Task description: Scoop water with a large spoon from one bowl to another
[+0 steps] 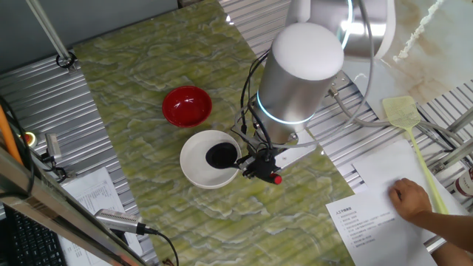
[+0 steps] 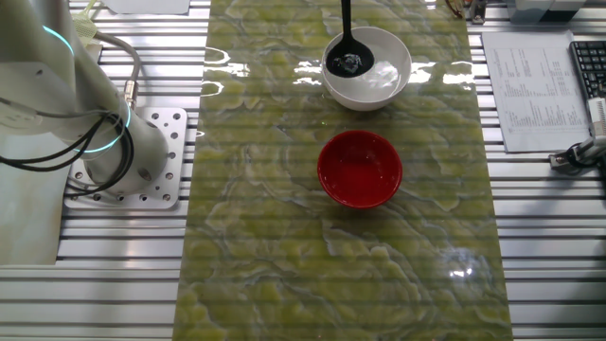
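Observation:
The black ladle has its round scoop [image 1: 219,155] inside the plain white bowl [image 1: 194,164]; its handle runs right to a red tip [image 1: 277,179]. My gripper [image 1: 259,167] is shut on the handle near that red tip, just right of the bowl's rim. In the other fixed view the scoop [image 2: 347,63] sits in the white bowl [image 2: 382,78] with the handle rising out of the top edge; the gripper is out of that view. The small glossy red bowl [image 1: 187,106] stands beside the white bowl, also seen in the other fixed view [image 2: 360,169].
A green marbled mat [image 1: 148,74] covers the table. A yellow fly swatter [image 1: 405,114], paper sheets [image 1: 369,222] and a person's hand [image 1: 410,198] lie at the right. A microphone [image 1: 118,220] and metal stand [image 1: 65,59] are at the left. The arm's base [image 2: 123,156] stands right of the mat.

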`<state>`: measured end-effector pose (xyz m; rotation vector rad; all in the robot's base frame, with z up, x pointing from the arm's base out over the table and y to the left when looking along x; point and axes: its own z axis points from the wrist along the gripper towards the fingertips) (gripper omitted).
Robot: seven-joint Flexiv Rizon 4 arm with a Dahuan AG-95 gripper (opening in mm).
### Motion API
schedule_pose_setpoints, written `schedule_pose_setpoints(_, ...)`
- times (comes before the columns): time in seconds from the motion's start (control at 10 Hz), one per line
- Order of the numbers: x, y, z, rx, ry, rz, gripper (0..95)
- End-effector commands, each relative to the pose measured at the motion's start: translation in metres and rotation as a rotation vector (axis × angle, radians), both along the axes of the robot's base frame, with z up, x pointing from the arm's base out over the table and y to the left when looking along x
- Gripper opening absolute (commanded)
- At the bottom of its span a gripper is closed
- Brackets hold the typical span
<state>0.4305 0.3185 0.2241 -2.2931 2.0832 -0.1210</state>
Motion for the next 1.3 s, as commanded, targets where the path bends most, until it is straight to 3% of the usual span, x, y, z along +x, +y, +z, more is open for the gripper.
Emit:
schedule_pose_setpoints(0.1, -0.0006, -0.0009, -0.0001, 0.004, 0.006, 0.020, 0.0)
schedule_pose_setpoints(0.5, -0.0006, -0.0009, -0.0001, -0.043, 0.006, 0.082, 0.0)
schedule_pose_setpoints(0.9, -0.0006, -0.0009, -0.0001, -0.039, -0.014, 0.099, 0.0)
schedule_pose_setpoints(1.3, -0.0006, -0.0009, -0.0001, -0.057, -0.011, 0.116, 0.0)
